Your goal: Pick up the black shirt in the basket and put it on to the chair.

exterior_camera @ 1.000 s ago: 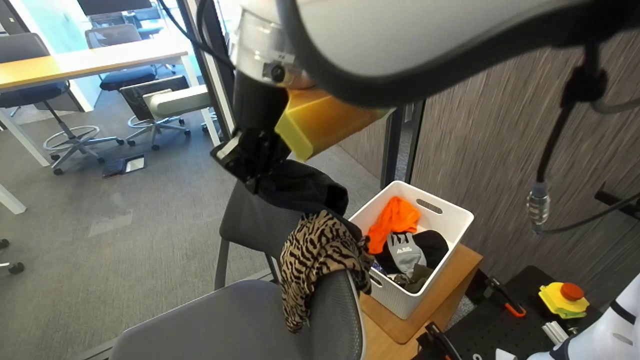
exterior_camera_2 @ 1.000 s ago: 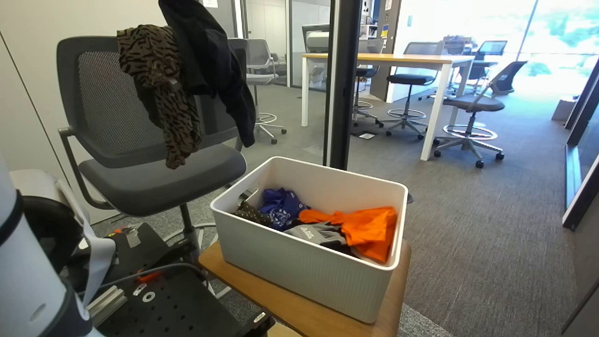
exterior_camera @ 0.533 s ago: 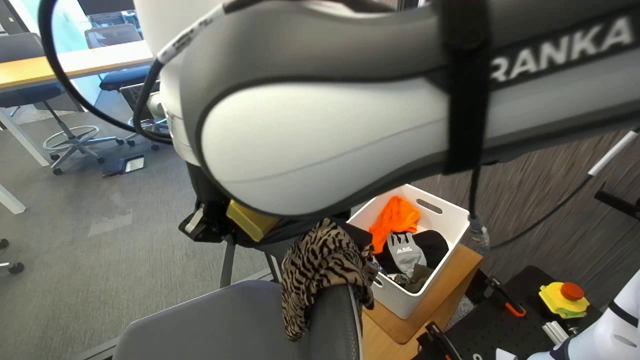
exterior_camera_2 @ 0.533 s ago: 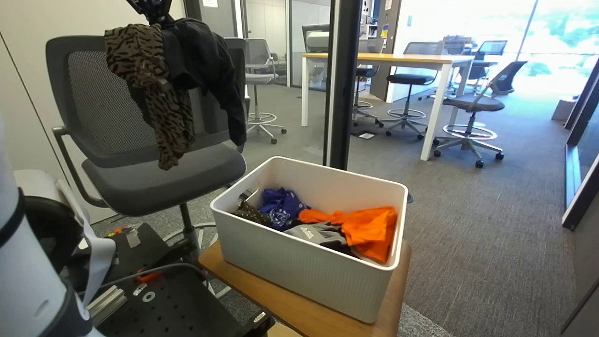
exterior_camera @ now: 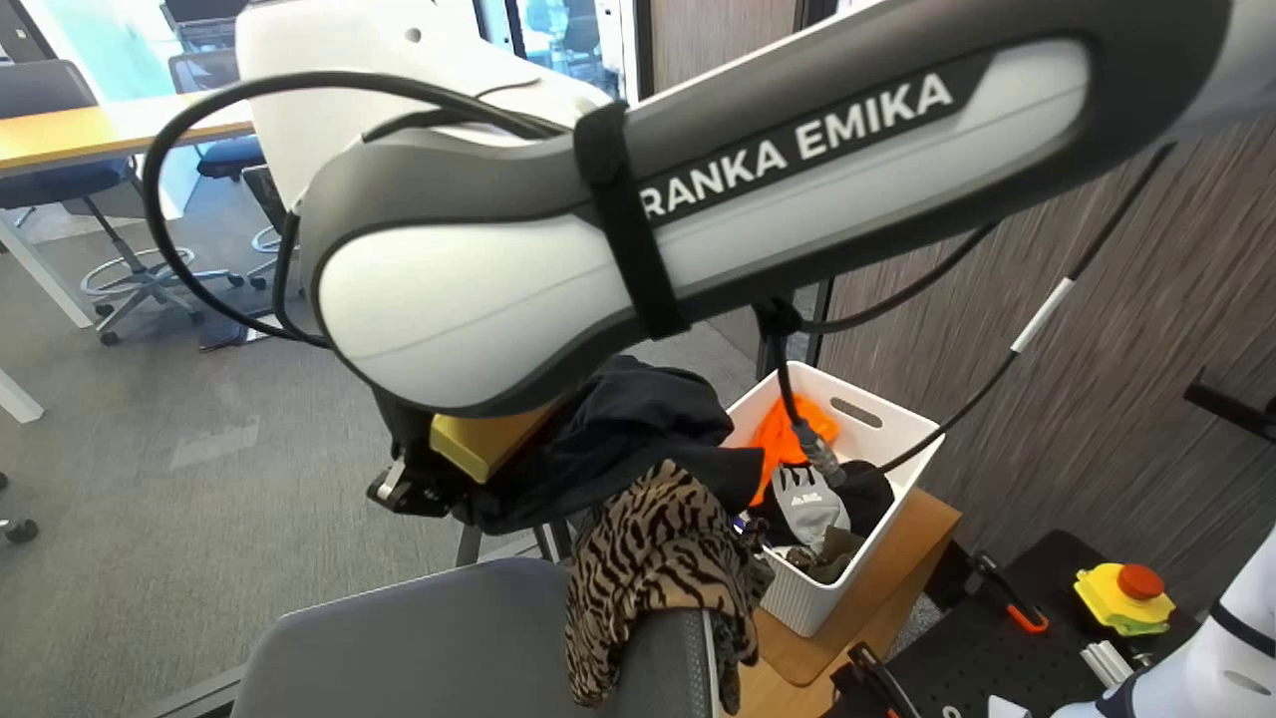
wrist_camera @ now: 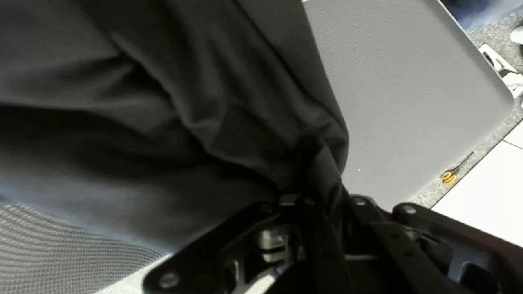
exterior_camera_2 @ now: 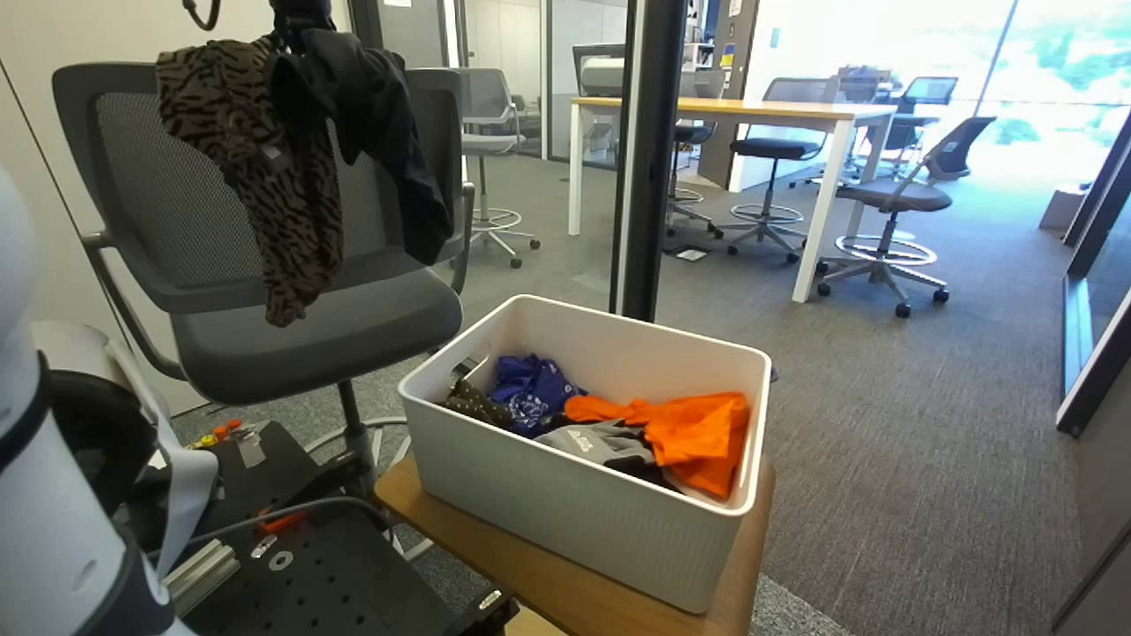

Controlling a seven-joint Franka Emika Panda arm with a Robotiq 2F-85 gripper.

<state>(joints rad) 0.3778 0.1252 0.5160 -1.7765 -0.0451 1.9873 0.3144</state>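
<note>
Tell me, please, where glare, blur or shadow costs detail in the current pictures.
In an exterior view, the far window is washed out nearly white; in the wrist view, the black shirt looks soft, its deepest folds lost in shadow.

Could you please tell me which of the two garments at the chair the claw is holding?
The black shirt: the claw pinches its cloth, while the striped brown garment hangs over the chair back, ungripped.
</note>
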